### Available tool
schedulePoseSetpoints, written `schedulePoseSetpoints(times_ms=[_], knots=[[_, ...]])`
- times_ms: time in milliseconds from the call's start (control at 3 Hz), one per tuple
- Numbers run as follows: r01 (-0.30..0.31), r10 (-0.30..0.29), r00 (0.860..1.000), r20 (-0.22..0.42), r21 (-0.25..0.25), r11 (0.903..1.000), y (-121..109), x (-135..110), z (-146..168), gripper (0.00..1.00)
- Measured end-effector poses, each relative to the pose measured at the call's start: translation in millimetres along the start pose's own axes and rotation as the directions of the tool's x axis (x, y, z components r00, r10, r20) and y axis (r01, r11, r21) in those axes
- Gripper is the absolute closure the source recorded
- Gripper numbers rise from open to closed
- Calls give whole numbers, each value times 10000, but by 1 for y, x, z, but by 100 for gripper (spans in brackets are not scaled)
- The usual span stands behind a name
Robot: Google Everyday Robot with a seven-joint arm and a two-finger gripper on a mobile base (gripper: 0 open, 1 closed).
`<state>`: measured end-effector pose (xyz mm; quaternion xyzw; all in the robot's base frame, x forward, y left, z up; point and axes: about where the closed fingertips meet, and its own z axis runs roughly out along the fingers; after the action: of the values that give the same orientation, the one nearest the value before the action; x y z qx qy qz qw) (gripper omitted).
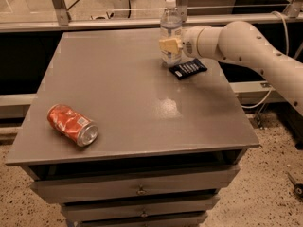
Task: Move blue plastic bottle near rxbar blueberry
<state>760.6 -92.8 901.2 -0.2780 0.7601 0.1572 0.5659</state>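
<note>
The blue plastic bottle (170, 25), clear with a white cap and pale label, stands upright at the far right of the grey table (118, 93). My gripper (171, 46) comes in from the right on a white arm and is opening at the bottle's lower body. The rxbar blueberry (188, 69), a flat dark wrapper with white lettering, lies on the table just to the front right of the bottle, nearly touching its base.
An orange-red soda can (72, 125) lies on its side at the front left of the table. Drawers (137, 188) sit under the tabletop. A metal rail and frame (118, 22) run behind the table's far edge.
</note>
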Motion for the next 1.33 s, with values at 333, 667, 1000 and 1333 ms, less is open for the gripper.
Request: schedulePoseSetpoints(times_ms=[333, 667, 1000, 1333], knots=[[-293, 293, 9995, 99, 22, 9996, -5, 13, 1, 43], [-301, 300, 9995, 102, 23, 9995, -5, 11, 1, 18], [-403, 402, 9990, 172, 39, 9992, -8, 18, 2, 0], [-381, 381, 9989, 264, 3, 9993, -16, 19, -4, 0]])
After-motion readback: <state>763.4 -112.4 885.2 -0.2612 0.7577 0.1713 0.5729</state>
